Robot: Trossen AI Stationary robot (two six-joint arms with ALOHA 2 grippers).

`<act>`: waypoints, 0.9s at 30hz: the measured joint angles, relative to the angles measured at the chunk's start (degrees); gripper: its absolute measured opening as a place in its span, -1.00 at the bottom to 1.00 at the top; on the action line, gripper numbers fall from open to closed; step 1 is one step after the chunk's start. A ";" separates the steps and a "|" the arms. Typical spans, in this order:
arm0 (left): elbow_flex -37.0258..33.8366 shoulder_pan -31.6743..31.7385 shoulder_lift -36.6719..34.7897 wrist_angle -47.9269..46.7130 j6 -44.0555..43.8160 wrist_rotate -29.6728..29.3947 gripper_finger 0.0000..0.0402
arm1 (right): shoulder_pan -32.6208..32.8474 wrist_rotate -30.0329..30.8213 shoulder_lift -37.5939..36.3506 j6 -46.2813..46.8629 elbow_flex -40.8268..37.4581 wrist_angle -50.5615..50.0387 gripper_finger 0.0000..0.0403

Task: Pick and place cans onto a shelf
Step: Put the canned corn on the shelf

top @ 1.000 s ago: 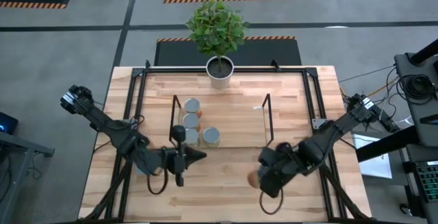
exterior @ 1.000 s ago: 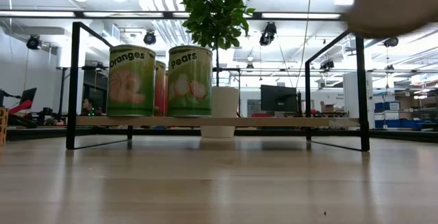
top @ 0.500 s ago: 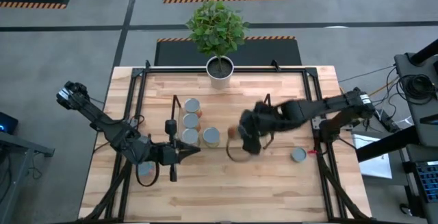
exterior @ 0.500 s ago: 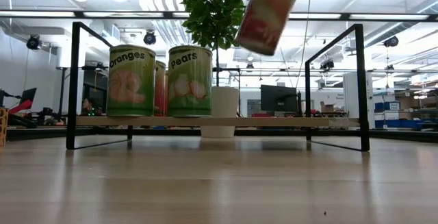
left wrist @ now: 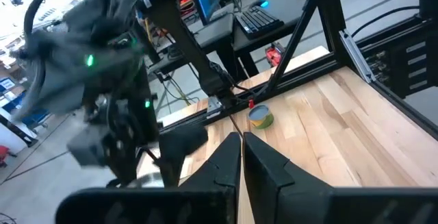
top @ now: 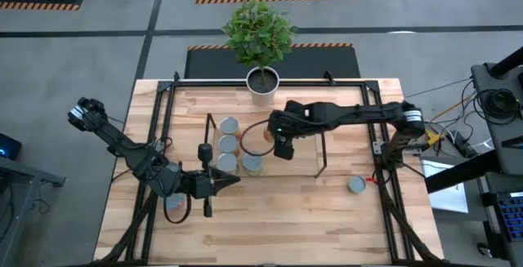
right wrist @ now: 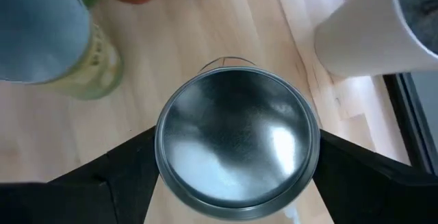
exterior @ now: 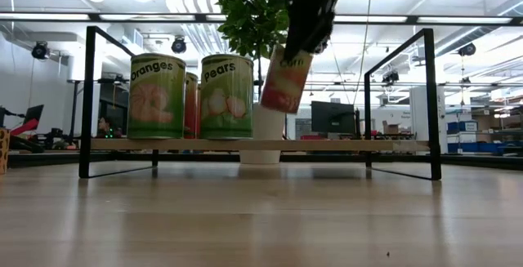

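My right gripper [top: 278, 142] reaches in from the table's right and is shut on a can with a red-and-cream label [exterior: 285, 80], above the shelf [exterior: 261, 144]. In the right wrist view the can's silver end [right wrist: 236, 142] fills the space between the fingers. Several cans stand upright on the shelf's wood board at its left end: an "Oranges" can [exterior: 157, 95], a "Pears" can [exterior: 227, 95] and a red one [exterior: 189, 104] behind them. My left gripper [top: 222, 180] is shut and empty, near the shelf's near-left corner. My right gripper pinches the can's round side wall [right wrist: 164, 183] between its two fingers [right wrist: 126, 166], one on each side. The fingers come from above, pointing down. The can hangs tilted below them, lifted clear of the shelf board, its lower end [exterior: 276, 104] toward the standing cans.
A white plant pot [top: 262, 85] with a green plant stands at the table's far edge behind the shelf. A loose can [top: 356, 185] lies on the table near the right edge; it also shows in the left wrist view [left wrist: 261, 118]. A black frame [top: 163, 112] borders the table.
My right gripper has carried the can from the table's near right, toward the far and left side, to above the shelf beside the standing cans. The can is at about the same height and stays tilted. My left gripper has drawn back slightly toward the left.
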 joint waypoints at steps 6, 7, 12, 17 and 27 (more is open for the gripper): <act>0.01 0.00 0.00 -0.02 0.04 0.00 -1.00 | -1.44 -6.03 5.12 -4.20 2.45 -0.07 0.56; 0.02 0.00 0.00 -0.01 0.11 0.00 -1.00 | -1.46 -7.19 5.85 -4.68 3.04 -0.05 0.56; 0.02 0.00 0.00 -0.02 0.63 0.00 -1.00 | -1.43 -7.69 9.22 -6.33 6.35 -0.68 0.60; 0.02 0.00 0.00 -0.02 0.65 0.02 -1.00 | -1.50 -7.64 10.87 -7.45 8.01 -0.82 0.60; 0.02 0.00 0.00 -0.02 1.08 0.03 -1.00 | -1.61 -7.62 11.82 -8.35 8.02 0.02 0.70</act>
